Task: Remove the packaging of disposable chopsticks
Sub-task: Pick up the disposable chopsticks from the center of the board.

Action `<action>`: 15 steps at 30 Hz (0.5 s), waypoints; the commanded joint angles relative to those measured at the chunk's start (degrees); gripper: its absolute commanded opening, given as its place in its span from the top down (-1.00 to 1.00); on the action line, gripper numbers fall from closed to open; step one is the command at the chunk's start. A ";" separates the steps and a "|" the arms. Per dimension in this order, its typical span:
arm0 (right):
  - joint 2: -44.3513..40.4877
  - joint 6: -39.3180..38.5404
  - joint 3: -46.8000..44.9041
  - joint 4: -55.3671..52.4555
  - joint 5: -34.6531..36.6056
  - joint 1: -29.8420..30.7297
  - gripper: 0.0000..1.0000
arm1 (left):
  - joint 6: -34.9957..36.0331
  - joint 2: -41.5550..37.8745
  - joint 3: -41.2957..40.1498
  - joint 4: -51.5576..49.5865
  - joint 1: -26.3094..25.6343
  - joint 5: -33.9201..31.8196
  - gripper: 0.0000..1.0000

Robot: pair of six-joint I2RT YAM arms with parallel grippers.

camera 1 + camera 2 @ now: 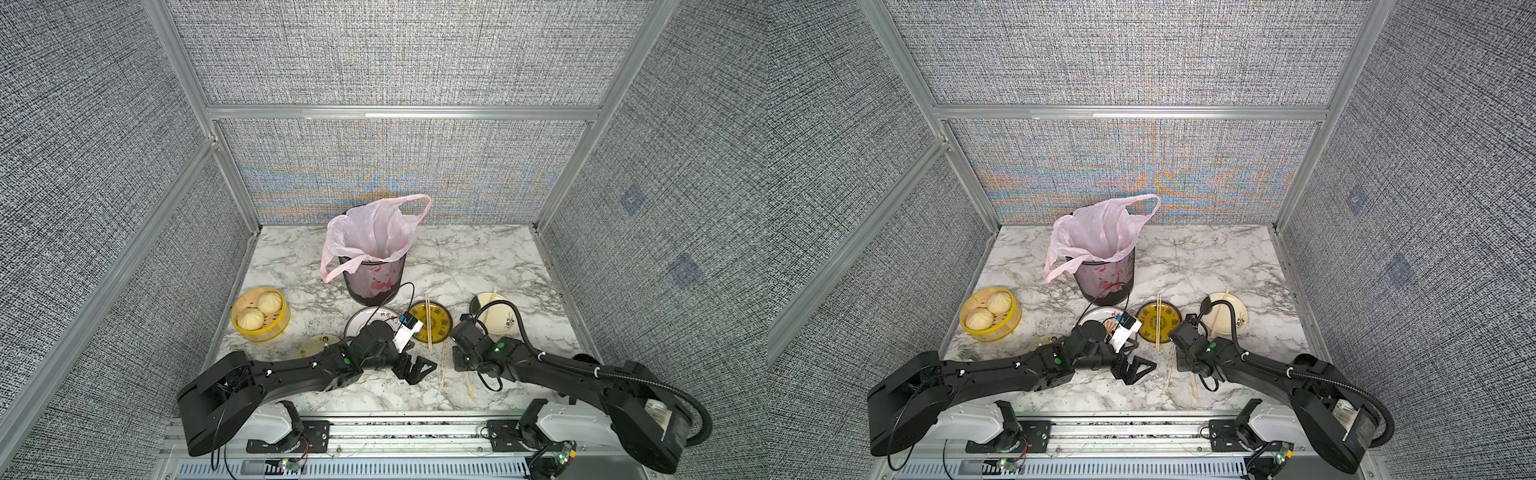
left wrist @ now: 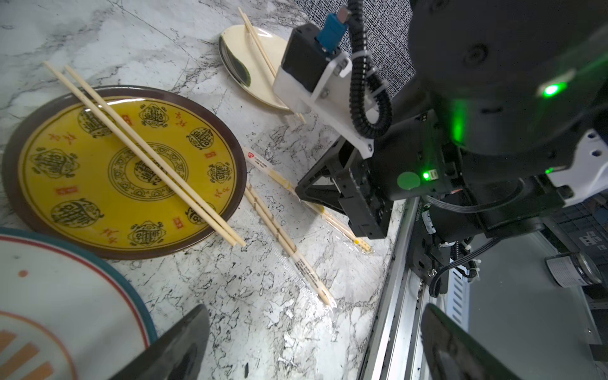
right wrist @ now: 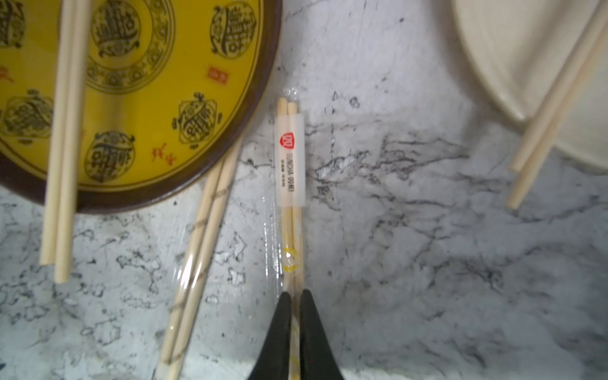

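R gripper (image 3: 295, 296) pinched on wrapped pair — pale sticks (image 3: 291, 227) in clear crinkly sleeve (image 3: 290, 164) w/ white label, red logo — flat on table (image 3: 411, 230) btw yellow plate (image 3: 148, 82) & cream plate (image 3: 513, 49). L gripper (image 2: 315, 309) spread wide, empty.

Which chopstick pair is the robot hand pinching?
The wrapped pair apart from the yellow plate: the right hand is shut on it. The other wrapped pair reaches that plate's rim, ungripped; bare pairs lie on it and the cream plate.
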 commanded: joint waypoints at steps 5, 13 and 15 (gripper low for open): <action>-3.82 -3.24 0.75 -2.37 -3.07 -1.38 0.82 | 1.06 -1.07 -1.43 1.92 -0.07 -1.95 -1.00; -5.48 -2.57 0.84 -8.71 -8.81 -1.85 0.37 | 0.65 -1.14 -2.62 4.15 -0.07 -1.12 -1.00; -4.15 -2.23 0.93 -9.19 -8.82 -1.85 0.20 | 0.61 -1.21 -3.05 4.90 -0.07 -0.68 -1.00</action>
